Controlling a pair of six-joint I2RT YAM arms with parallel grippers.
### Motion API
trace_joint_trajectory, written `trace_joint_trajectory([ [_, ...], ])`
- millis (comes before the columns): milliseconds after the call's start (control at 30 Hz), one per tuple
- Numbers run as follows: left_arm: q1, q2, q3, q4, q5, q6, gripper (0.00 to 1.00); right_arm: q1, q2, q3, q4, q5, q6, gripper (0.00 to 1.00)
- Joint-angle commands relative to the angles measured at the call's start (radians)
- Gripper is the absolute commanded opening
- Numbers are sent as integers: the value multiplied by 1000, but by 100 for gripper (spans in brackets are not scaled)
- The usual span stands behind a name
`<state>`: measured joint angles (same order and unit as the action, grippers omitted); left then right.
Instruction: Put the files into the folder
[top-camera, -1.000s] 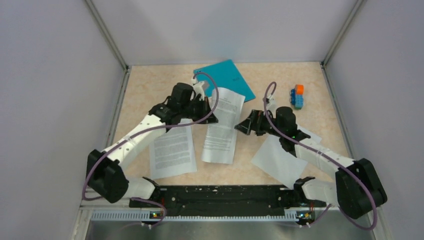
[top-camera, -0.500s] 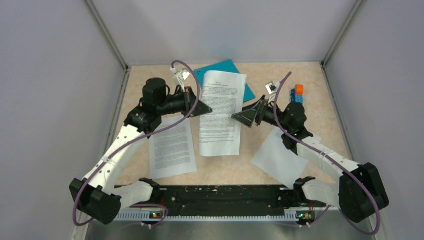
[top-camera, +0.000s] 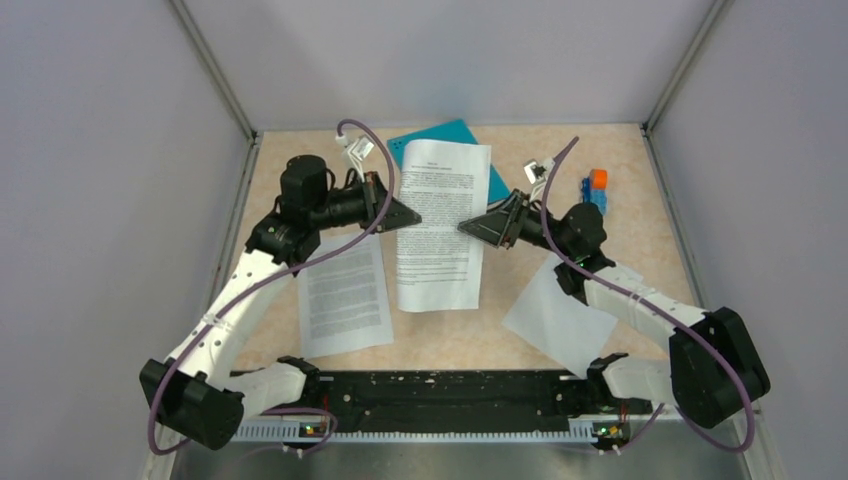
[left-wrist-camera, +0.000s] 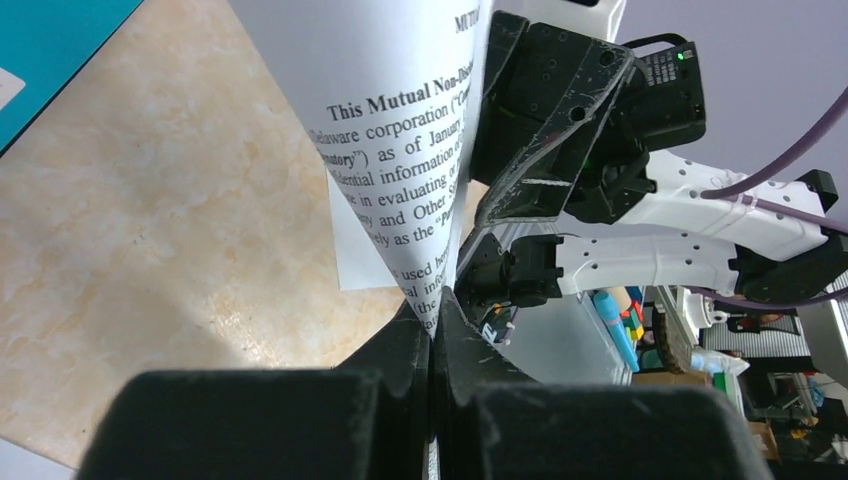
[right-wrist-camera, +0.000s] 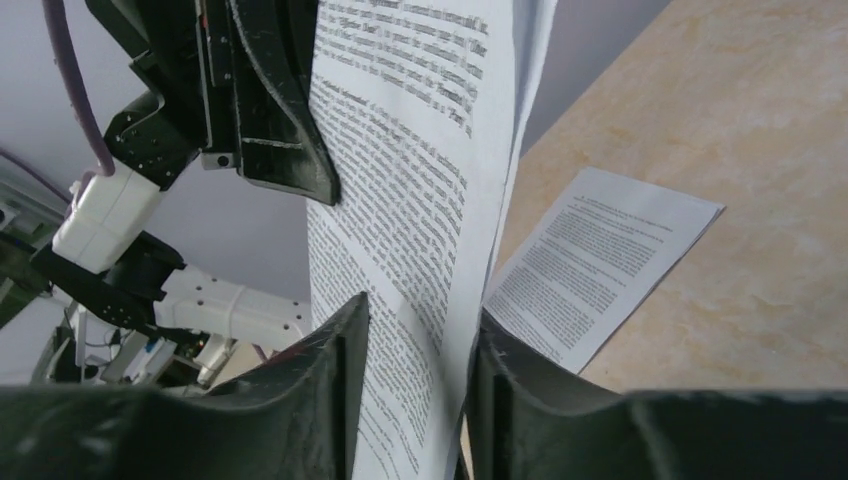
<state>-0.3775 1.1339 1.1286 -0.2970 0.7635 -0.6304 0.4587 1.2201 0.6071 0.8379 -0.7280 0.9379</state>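
Item 1, left sheet (top-camera: 343, 295): printed page, flat on the worktop (top-camera: 300, 180), well to the near-left of the folder (top-camera: 455, 133), nothing touching it.

Item 2, right sheet (top-camera: 560, 318): flat on the worktop, well to the near-right of the folder.

Item 3, lifted sheet (top-camera: 440, 225): third of the files, raised off the worktop just on the near side of the folder. Far edge overlapping the teal cover as viewed from above. Long axis near-to-far, pointing at the folder.

Item 4, left tool (left-wrist-camera: 435, 322): clenched on the lifted sheet's left edge, paper pinched at the very tips, near-left of the folder.

Item 5, right tool (right-wrist-camera: 418, 320): at the sheet's opposite edge, near-right of the folder. Fingers either side of the paper, gap showing between them. Loose straddle, not yet a firm pinch.

Item 6, folder: closed by the look of it, teal side up, holding none of the files yet.

Item 7, toy block stack (top-camera: 596, 192): right of the folder, apart from it.

Judgement: folder straight beyond the held sheet, along its long axis. Both tools about equally near. Probably a carry left by the right tool, over the left sheet, with the cover still closed.
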Motion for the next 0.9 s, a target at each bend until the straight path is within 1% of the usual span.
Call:
trace_joint_trajectory([
  [0, 11, -26, -34, 36, -12, -13, 0, 52, 18, 66, 51, 2, 25, 32],
  [33, 16, -26, -41, 35, -15, -16, 0, 58, 28, 68, 58, 4, 32, 24],
  [67, 19, -29, -47, 33, -18, -16, 0, 63, 36, 68, 66, 8, 43, 20],
  [167, 42, -32, -38, -24, -74, 11, 0, 63, 43, 75, 42, 33, 42, 0],
  [200, 44, -27, -27, -68, -113, 34, 2, 64, 45, 84, 10, 46, 30, 0],
  [233, 45, -25, -13, -114, -167, 58, 10, 67, 49, 101, -44, 65, 8, 0],
  [267, 45, -21, 2, -167, -228, 84, 15, 72, 55, 125, -119, 93, -19, 0],
  [300, 45, -22, 16, -223, -317, 105, 26, 82, 75, 158, -205, 130, -59, 0],
  [333, 45, -22, 31, -278, -428, 125, 39, 102, 101, 198, -297, 170, -99, 0],
  [367, 45, -23, 43, -339, -551, 136, 50, 120, 131, 235, -350, 200, -119, 0],
  [433, 45, -35, 61, -436, -818, 130, 68, 162, 205, 310, -395, 237, -119, 0],
  [467, 45, -45, 63, -467, -949, 118, 75, 184, 249, 354, -429, 261, -118, 0],
  [500, 45, -59, 64, -488, -1058, 113, 79, 205, 296, 403, -448, 277, -114, 0],
  [533, 46, -74, 67, -502, -1137, 113, 84, 223, 338, 446, -463, 293, -105, 0],
  [600, 47, -100, 94, -522, -1280, 117, 87, 258, 433, 537, -476, 303, -77, 0],
  [667, 47, -114, 140, -540, -1385, 127, 91, 298, 536, 666, -487, 298, -52, 0],
  [767, 53, -115, 203, -544, -1462, 155, 92, 373, 687, 865, -521, 278, -25, 0],
  [867, 79, -106, 256, -550, -1473, 182, 93, 443, 804, 1043, -560, 260, -2, 0],
])
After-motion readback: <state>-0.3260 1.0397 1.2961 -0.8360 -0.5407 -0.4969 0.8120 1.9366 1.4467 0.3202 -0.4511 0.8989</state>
